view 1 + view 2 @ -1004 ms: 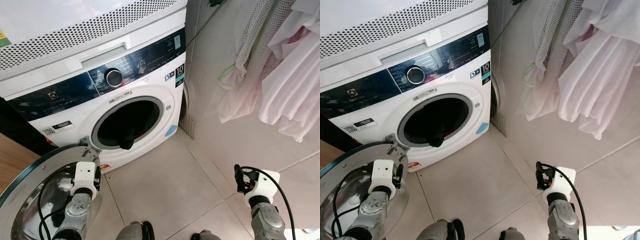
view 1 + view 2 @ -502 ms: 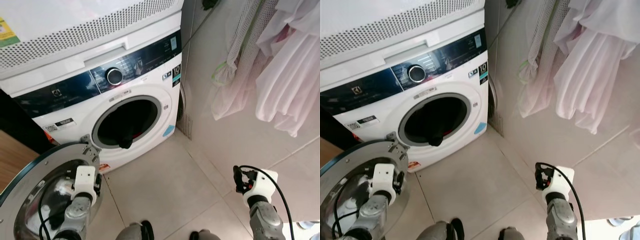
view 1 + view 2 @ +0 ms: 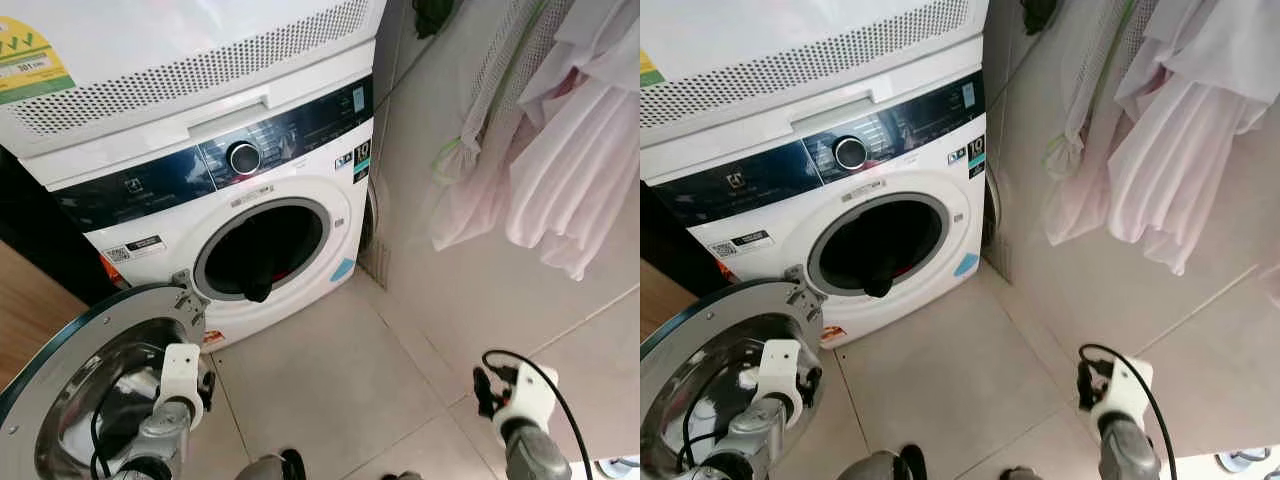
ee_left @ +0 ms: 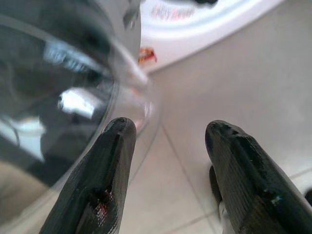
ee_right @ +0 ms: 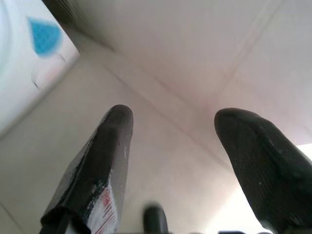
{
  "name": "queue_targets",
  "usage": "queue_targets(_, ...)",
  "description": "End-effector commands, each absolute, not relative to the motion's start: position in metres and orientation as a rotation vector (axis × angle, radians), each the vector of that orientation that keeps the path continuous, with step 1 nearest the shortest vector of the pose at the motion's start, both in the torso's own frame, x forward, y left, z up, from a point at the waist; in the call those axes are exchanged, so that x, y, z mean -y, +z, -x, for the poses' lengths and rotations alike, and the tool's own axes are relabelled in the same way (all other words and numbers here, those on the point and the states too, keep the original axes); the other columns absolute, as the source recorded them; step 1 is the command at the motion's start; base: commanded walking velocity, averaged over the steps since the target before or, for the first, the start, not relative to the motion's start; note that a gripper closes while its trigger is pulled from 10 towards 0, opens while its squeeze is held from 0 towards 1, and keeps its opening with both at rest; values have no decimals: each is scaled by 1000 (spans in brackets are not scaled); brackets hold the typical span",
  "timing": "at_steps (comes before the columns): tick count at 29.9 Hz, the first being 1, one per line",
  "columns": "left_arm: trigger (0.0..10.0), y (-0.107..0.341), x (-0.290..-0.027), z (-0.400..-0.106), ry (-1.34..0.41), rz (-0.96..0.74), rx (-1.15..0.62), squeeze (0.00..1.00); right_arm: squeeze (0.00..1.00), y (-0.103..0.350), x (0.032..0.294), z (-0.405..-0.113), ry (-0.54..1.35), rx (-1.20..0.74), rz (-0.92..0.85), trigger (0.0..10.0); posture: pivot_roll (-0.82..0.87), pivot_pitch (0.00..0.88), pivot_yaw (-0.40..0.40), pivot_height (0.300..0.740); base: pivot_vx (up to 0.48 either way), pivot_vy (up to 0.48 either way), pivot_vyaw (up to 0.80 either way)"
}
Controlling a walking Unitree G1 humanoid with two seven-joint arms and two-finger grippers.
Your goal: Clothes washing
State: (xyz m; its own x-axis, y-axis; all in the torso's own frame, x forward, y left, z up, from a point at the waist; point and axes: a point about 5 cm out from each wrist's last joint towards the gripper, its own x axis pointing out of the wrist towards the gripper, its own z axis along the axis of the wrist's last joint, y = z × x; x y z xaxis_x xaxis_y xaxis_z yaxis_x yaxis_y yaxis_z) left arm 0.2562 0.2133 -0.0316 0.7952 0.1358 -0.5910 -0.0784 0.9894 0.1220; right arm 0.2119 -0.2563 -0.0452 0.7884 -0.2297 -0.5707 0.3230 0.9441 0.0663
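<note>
The front-loading washing machine (image 3: 230, 190) stood against the wall with its round door (image 3: 75, 390) swung fully open toward the robot's left, the chrome rim and glass bowl facing upward. A dark garment (image 3: 258, 275) lay inside the drum opening (image 3: 262, 250), one end draped over the lower lip of the port. The left gripper (image 4: 168, 170) was positioned low, just beside the open door's edge; its two black fingers (image 4: 97, 185) were spread well apart and held nothing (the door glass and the tiled floor showed between them). The right gripper (image 5: 180, 165) hung low over the beige floor tiles (image 3: 330, 380), well apart from the machine, its fingers likewise parted wide and empty. A control dial (image 3: 244, 158) sat centred on the dark panel above the port. To the robot's right, pale pink clothing (image 3: 570, 170) and a mesh laundry bag (image 3: 490, 110) hung against the tiled wall.
</note>
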Motion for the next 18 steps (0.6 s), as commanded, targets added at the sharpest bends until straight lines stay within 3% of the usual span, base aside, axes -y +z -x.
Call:
queue_targets(1,10000,-43,-221,-240,133,-120,-722,0,0,-54,255,-200,-323,-646,-184,10000,26,113,41,740,0,0,0)
queue_targets(9,10000,-54,-240,-218,189,-141,-828,0,0,-71,246,-178,-300,-765,-222,10000,17,75,32,740,0,0,0)
queue_targets(18,10000,-60,-234,-212,193,-130,-874,0,0,-71,247,-179,-306,-787,-231,10000,19,13,24,740,0,0,0)
